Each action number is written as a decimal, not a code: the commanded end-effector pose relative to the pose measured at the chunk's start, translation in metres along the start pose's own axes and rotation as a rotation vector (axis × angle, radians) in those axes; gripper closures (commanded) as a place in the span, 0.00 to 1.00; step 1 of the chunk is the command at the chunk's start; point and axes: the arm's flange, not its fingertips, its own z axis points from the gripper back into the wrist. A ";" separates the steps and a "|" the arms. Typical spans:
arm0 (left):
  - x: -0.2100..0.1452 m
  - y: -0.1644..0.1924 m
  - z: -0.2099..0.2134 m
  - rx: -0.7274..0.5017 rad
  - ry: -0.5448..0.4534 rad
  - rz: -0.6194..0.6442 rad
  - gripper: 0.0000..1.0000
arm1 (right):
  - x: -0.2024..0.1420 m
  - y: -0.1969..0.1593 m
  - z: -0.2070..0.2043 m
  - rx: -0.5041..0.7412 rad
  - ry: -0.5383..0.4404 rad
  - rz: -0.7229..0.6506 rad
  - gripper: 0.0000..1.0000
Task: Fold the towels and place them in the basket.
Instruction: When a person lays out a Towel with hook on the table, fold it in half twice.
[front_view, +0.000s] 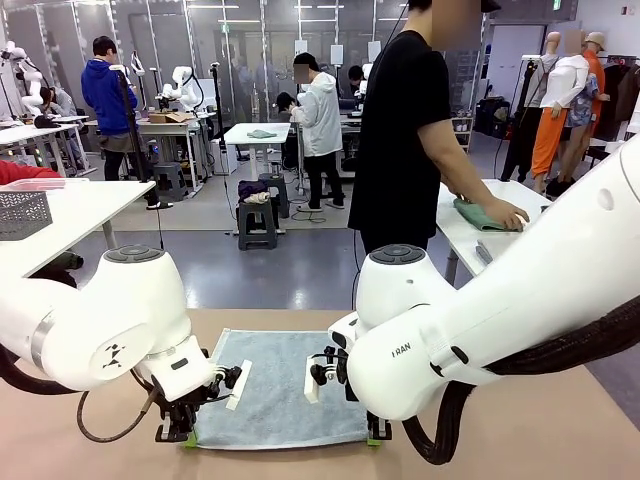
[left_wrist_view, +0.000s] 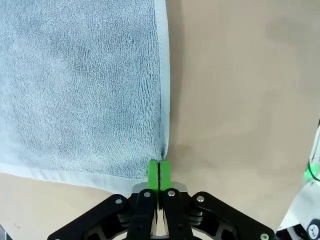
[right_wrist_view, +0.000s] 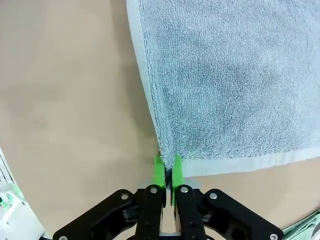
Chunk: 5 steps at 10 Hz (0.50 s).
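Observation:
A pale grey-blue towel (front_view: 285, 385) lies spread flat on the tan table (front_view: 520, 420), between my two arms. My left gripper (front_view: 185, 435) is down at the towel's near left corner. In the left wrist view its green pads (left_wrist_view: 159, 172) are pressed together over that corner of the towel (left_wrist_view: 80, 85). My right gripper (front_view: 377, 432) is at the near right corner. Its gripper (right_wrist_view: 167, 172) is shut on the towel's (right_wrist_view: 230, 75) hem, which rises into the pads. A person in a black shirt presses a hand on a green towel (front_view: 480, 215) on a white table. The basket is in view.
A white table (front_view: 470, 240) stands beyond the far right of mine, with the person beside it. A grey mesh basket (front_view: 22, 213) sits on another white table at the left. Bare tan tabletop lies on both sides of the towel.

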 end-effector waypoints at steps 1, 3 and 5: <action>0.001 -0.002 0.004 -0.021 -0.003 0.000 0.99 | -0.001 -0.003 0.002 0.012 -0.003 0.025 0.94; -0.001 0.002 0.020 -0.037 -0.018 -0.013 0.99 | -0.006 -0.014 0.020 0.002 -0.013 0.085 0.94; -0.004 0.012 0.042 -0.028 -0.025 -0.022 0.99 | -0.007 -0.028 0.035 0.008 -0.014 0.117 0.94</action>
